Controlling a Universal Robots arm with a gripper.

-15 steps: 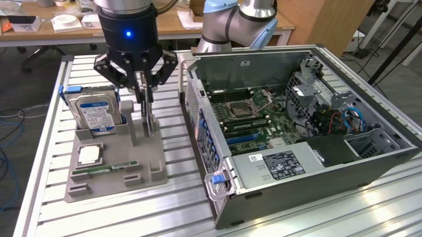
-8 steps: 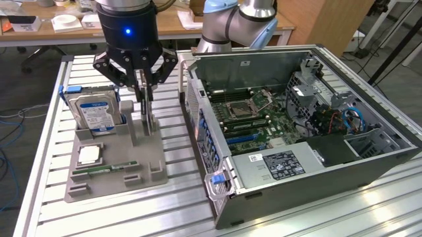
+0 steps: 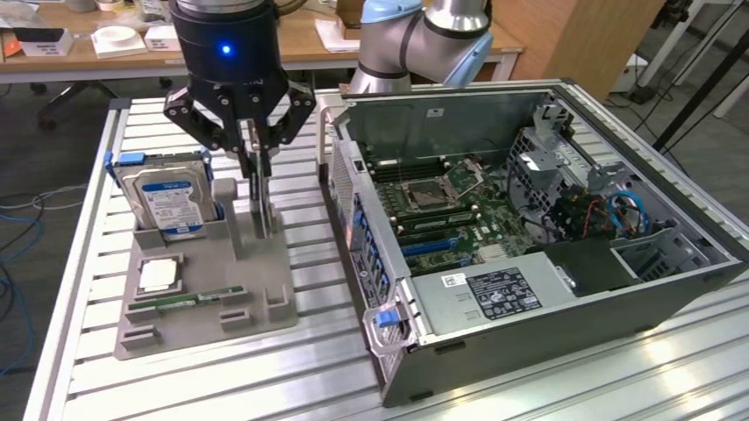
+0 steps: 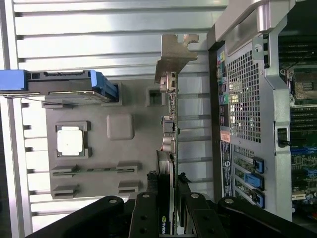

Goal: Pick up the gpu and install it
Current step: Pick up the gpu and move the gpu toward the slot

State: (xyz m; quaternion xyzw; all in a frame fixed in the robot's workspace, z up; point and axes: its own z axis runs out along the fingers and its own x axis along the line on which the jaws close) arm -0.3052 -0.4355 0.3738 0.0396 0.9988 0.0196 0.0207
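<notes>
We list: slatted metal bench (image 3: 175,381); open computer case (image 3: 655,289), lying on it at the exterior view's right, motherboard exposed; grey parts holder (image 3: 210,320), beside the case; gripper (image 3: 254,165), above the holder, jaws clamped on the gpu's upper edge; hard drive (image 3: 167,202), upright in the holder; gpu (image 3: 262,215), standing on edge on the holder, between hard drive and case; processor chip (image 3: 158,274), flat in its recess.
</notes>
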